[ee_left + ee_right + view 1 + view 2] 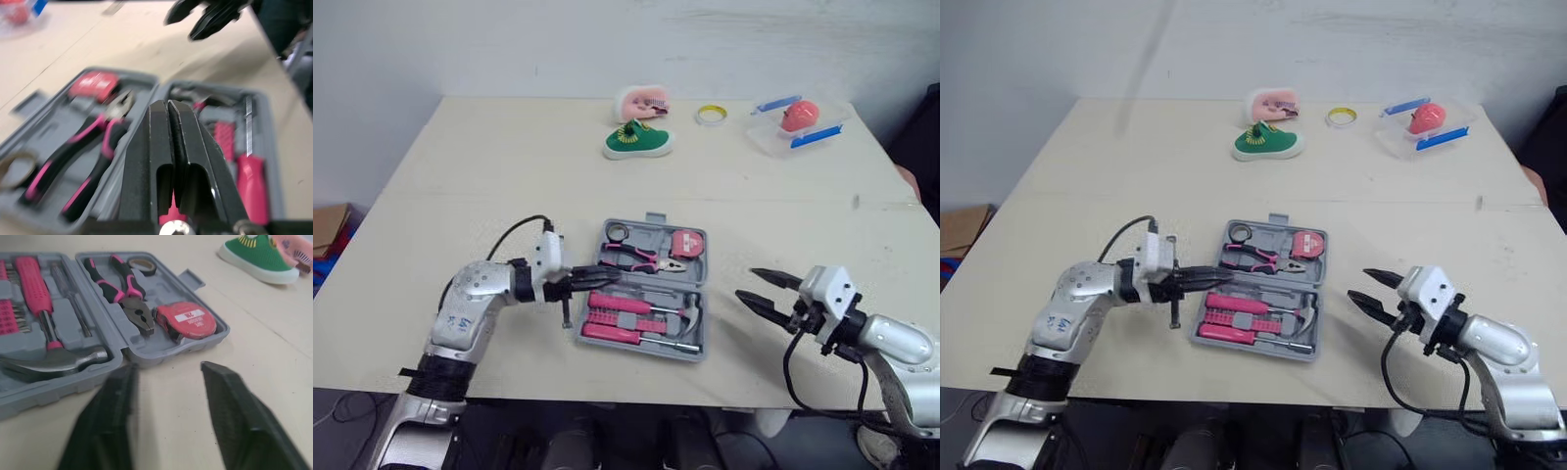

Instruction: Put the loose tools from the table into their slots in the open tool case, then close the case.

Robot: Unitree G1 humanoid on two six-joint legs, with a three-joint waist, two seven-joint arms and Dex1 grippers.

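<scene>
grey tool case (186, 348), pink-and-black pliers (133, 303), green shoe (257, 257)

My grey tool case (636, 346) lies wide open and flat near the table's front edge, around the middle. In the far half sit the pink-and-black pliers (636, 257), a red tape measure (687, 243) and a small ring of tape (618, 232). The near half holds pink-handled screwdrivers (619, 304) and the hammer (685, 311), its steel head at the right.

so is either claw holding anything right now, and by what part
The left claw is shut and empty. The right claw is open and empty.
</scene>
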